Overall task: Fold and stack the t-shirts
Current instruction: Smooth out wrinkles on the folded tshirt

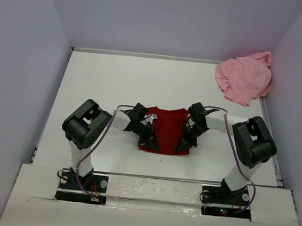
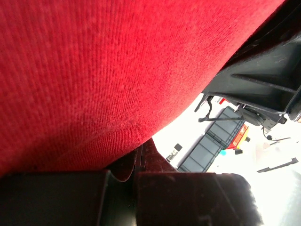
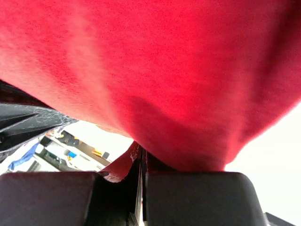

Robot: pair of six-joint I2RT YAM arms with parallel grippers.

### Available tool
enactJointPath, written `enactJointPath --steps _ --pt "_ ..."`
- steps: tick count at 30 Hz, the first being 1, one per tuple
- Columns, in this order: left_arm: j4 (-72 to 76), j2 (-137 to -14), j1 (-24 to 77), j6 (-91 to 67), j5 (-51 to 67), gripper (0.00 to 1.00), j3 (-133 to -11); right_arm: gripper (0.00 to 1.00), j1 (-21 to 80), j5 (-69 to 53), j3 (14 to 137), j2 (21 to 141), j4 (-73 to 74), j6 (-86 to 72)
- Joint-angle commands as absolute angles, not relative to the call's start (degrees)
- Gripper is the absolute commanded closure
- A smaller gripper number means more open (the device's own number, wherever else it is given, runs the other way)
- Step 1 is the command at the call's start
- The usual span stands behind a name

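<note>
Left wrist view, entry one: left gripper (image 2: 136, 181), jaws pressed together on a tuck of the dark red t-shirt (image 2: 94, 80). The cloth rises from the pinch and fills most of my picture.

Right wrist view, entry two: right gripper (image 3: 142, 176), likewise clamped on a tuck of the same shirt, with the cloth spread across above the fingers.

Top view, entry three: the red shirt spans between the two grippers, the left one at its left edge and the right one at its right edge, both toward its near corners. Its long axis runs left to right, square to the arms. I cannot tell whether any of it rests on the table (image 1: 116, 82). I judge the coming fold turns on both arms carrying this held edge together away from the bases.

Entry four: light pink t-shirt (image 1: 245, 78), a crumpled heap beyond and to the right of the red shirt, well apart from it. The right arm is nearer to it.
</note>
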State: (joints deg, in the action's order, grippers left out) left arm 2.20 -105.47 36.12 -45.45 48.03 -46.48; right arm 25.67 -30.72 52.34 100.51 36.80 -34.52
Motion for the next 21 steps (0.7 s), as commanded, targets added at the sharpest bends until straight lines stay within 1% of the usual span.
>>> enactJointPath --steps 1,4,7,21 --pt "-4.1 -106.5 34.8 -42.6 38.9 1.0 -45.0 1.0 23.7 -11.1 53.2 101.5 46.5 -31.1" --pt "-4.0 -106.9 34.7 -42.7 39.0 1.0 -45.0 1.0 23.7 -6.1 54.7 100.6 49.8 -30.1" --pt "-4.9 -107.4 34.7 -42.6 38.5 1.0 -45.3 1.0 23.2 -5.7 55.5 99.8 51.1 -30.1" --pt "-7.0 -108.0 34.8 -42.4 37.1 1.0 -46.1 1.0 23.2 6.1 61.2 100.0 60.4 -31.0"
